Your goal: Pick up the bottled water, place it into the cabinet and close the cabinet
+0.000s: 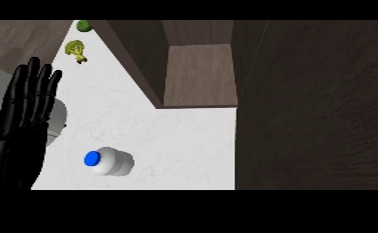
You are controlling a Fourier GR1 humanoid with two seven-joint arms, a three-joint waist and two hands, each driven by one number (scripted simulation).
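The bottled water [109, 161] stands upright on the white counter [177, 137], seen from above: a pale body with a blue cap. My left hand [28, 112] rests at the left edge, fingers straight and pointing up, apart from the bottle. The cabinet [199, 74] is at the back, its inside shelf showing between dark wooden walls. Its open door [306, 107] fills the right side of the view. My right hand does not show.
A piece of broccoli [76, 50] lies at the back left of the counter, and a green round fruit [83, 25] sits further back. A grey rounded object [56, 119] is partly hidden behind my left hand.
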